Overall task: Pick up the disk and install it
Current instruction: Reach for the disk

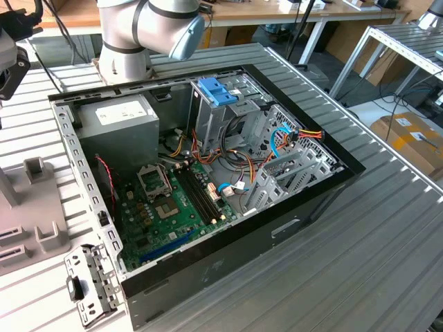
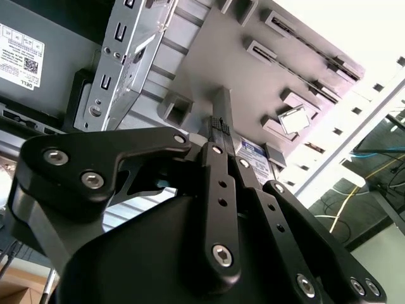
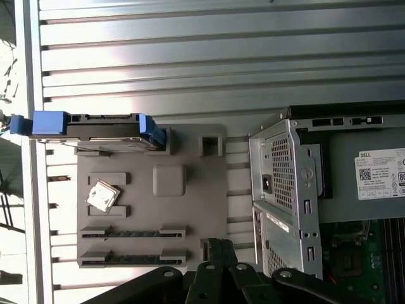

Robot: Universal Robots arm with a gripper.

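The disk (image 3: 104, 130), a flat dark drive with bright blue rails and end tab, stands on its long edge in the first wrist view. It sits along one outer side of the grey fixture (image 3: 190, 209), tab overhanging the end.

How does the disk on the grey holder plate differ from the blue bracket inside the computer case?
The disk has a dark body with bright blue ends; the blue bracket is paler blue all over. The disk stands on its edge in the grey holder plate, outside the computer case; the blue bracket sits on the drive cage inside it. Both carry blue plastic.
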